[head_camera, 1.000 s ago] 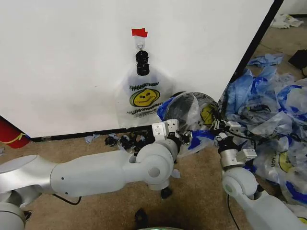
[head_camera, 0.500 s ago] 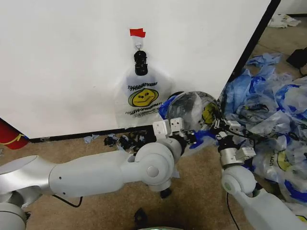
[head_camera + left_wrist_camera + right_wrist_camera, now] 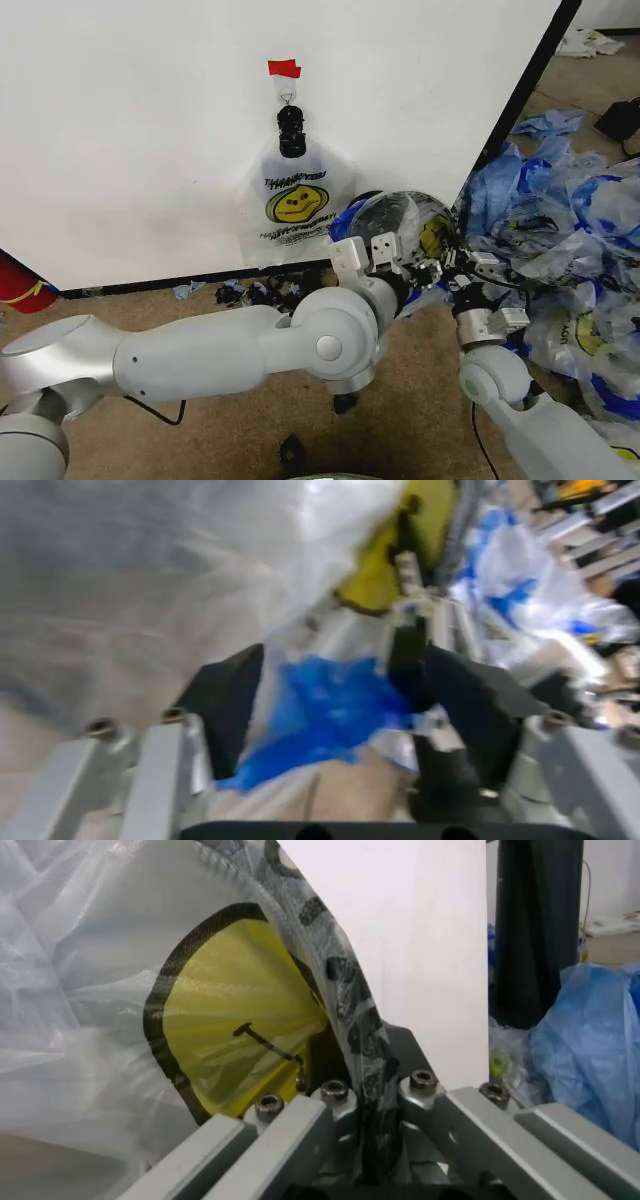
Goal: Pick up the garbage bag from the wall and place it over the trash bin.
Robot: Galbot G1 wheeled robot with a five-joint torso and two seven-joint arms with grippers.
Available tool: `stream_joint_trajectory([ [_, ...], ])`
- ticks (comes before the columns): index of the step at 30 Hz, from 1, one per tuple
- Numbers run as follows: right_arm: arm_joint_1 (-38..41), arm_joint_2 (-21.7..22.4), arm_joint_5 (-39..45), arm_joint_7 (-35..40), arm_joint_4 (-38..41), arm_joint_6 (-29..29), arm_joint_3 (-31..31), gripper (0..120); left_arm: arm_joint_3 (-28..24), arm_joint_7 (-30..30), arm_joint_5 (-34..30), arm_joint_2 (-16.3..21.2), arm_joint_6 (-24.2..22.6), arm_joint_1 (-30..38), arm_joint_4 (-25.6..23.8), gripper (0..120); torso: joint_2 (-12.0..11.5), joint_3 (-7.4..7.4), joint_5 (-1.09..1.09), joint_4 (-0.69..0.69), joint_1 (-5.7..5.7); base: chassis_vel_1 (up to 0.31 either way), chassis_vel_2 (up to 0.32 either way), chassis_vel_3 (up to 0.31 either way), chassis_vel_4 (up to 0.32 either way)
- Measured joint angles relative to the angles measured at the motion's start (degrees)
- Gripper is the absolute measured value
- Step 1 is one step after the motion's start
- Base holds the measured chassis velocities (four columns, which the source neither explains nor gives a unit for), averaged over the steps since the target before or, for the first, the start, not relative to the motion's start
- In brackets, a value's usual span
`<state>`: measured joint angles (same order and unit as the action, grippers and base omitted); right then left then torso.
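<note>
One garbage bag with a yellow smiley hangs flat on the white wall from a black clip under red tape. A second smiley bag is draped over the black mesh trash bin just right of it. My left gripper is at the bin's near rim. In the left wrist view it stands open, astride the bag's blue handle. My right gripper is at the bin's right rim, and in the right wrist view it is shut on the bag's film.
A heap of bluish plastic bags covers the floor to the right. A red cylinder stands at the far left by the wall base. Black scraps lie along the base strip. A black post ends the panel.
My left arm has pushed forward and right, bringing its gripper up to the bin's near rim. The right gripper has held its place on the bag.
</note>
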<state>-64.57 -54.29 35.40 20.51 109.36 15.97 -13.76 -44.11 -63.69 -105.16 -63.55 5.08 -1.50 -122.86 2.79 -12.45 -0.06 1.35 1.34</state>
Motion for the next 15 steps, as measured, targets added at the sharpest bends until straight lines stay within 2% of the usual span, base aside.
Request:
stream_joint_trajectory([
  [1, 0.0, 0.0, 0.0, 0.0, 0.0, 0.0, 0.0, 0, 0.0, 0.0, 0.0, 0.0, 0.0, 0.0, 0.0, 73, 0.0, 0.0, 0.0, 0.0, 0.0, 0.0, 0.0, 0.0, 0.0],
  [7, 0.1, -0.4, -0.6, -0.3, -0.7, 0.2, 0.0, 0, 1.3, -3.0, -2.6, 0.8, -0.9, 2.5, -1.0, 98, 0.0, 0.0, 0.01, 0.01, 0.0, 0.0, 0.0, 0.0, 0.0],
  [15, 0.6, -0.3, -0.6, -0.2, -1.0, 0.1, 0.1, 0, 1.3, -5.6, -6.3, 0.4, -0.6, 2.6, -3.0, 100, 0.0, 0.0, 0.0, 0.01, 0.0, 0.0, 0.0, 0.0, 0.0],
])
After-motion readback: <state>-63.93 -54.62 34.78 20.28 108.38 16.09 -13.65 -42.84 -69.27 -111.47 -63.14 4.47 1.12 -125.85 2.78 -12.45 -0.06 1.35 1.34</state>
